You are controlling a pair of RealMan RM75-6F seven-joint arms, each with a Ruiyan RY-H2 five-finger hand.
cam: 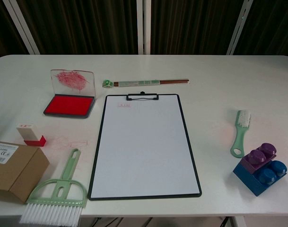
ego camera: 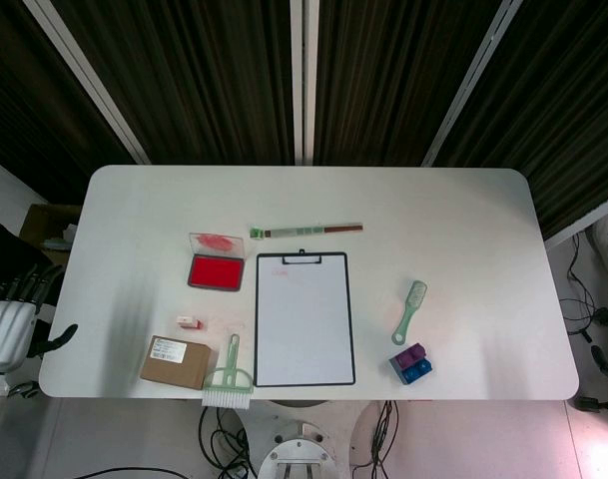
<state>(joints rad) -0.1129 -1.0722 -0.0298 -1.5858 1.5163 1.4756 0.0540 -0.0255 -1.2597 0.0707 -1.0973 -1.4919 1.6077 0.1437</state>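
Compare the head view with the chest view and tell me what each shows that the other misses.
Only the head view shows the left hand, off the table's left edge, holding nothing, plus the floor and cables.

Only the chest view shows the red smears inside the ink pad lid and the brick studs clearly.

Both show the white table, clipboard, red ink pad, stamp, cardboard box, green hand brush, small green brush, toy bricks and wrapped chopsticks.
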